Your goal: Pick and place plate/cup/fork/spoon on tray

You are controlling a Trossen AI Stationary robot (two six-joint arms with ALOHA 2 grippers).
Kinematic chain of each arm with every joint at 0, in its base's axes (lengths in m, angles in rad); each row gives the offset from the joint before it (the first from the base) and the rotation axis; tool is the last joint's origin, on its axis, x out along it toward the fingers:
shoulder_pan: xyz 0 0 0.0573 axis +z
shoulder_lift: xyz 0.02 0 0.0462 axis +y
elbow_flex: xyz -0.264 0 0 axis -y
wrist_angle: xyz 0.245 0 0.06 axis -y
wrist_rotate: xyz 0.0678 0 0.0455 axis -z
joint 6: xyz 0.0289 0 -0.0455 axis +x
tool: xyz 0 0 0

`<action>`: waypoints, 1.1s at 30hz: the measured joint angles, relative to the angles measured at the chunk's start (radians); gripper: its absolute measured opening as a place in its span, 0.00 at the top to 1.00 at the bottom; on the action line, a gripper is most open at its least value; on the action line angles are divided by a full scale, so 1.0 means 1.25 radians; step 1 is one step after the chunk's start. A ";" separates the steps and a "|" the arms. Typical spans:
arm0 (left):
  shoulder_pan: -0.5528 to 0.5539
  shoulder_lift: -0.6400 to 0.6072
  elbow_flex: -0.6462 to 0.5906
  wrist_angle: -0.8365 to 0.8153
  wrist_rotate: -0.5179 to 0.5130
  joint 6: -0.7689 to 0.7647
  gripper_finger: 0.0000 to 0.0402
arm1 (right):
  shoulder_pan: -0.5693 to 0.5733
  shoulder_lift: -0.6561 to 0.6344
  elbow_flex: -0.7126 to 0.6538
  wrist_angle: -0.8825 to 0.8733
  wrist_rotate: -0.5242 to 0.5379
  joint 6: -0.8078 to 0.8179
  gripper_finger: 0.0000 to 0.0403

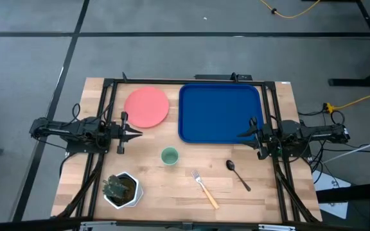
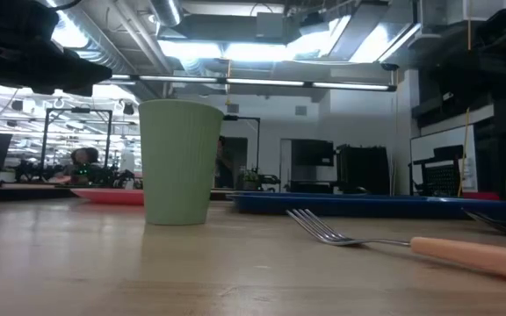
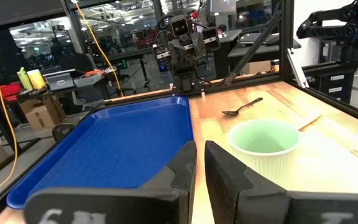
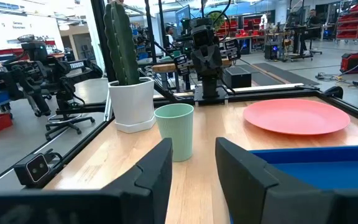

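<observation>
1. The left gripper (image 1: 135, 133) has its jaws drawn close with only a narrow slit between the fingers, and nothing is held in them. It hangs near the worktop's left edge, tips pointing inward, just beside the near rim of the plate (image 1: 146, 106).
2. The right gripper (image 1: 243, 135) stands with its jaws partly open and empty. It sits near the worktop's right edge, over the near right corner of the tray (image 1: 220, 113), tips pointing inward.
3. The plate lies flat toward the far edge of the worktop, left of centre, just beside the tray's left rim and not on it.
4. The tray lies along the far edge, right of centre, and carries nothing.
5. The cup (image 1: 169, 156) stands upright near the middle of the worktop, between the 2 grippers and nearer the front than the plate.
6. The fork (image 1: 205, 188) lies toward the front edge, right of the cup, tines pointing to the far side. The spoon (image 1: 237, 174) lies to its right, bowl toward the tray, apart from the fork.
7. A potted cactus (image 1: 119, 188) sits by the front left corner, clear of the task's things.
8. By my reading, no item has been placed yet: all 4 wait off the tray.
9. The next move likely calls for 1 arm to pick a first item; the left jaws would need to widen before closing on the plate's rim or the cup's wall.
</observation>
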 joint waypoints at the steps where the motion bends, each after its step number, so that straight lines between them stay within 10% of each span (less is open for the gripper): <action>1: 0.000 0.000 0.000 0.000 0.000 0.000 0.93 | 0.000 0.000 0.000 0.009 0.000 -0.017 0.68; 20: 0.000 0.000 0.000 0.000 0.000 0.000 0.93 | 0.001 0.000 0.001 0.345 -0.112 0.065 0.68; 33: 0.000 0.000 0.000 0.000 0.000 0.000 0.93 | 0.001 0.000 0.000 0.505 -0.314 -0.205 0.68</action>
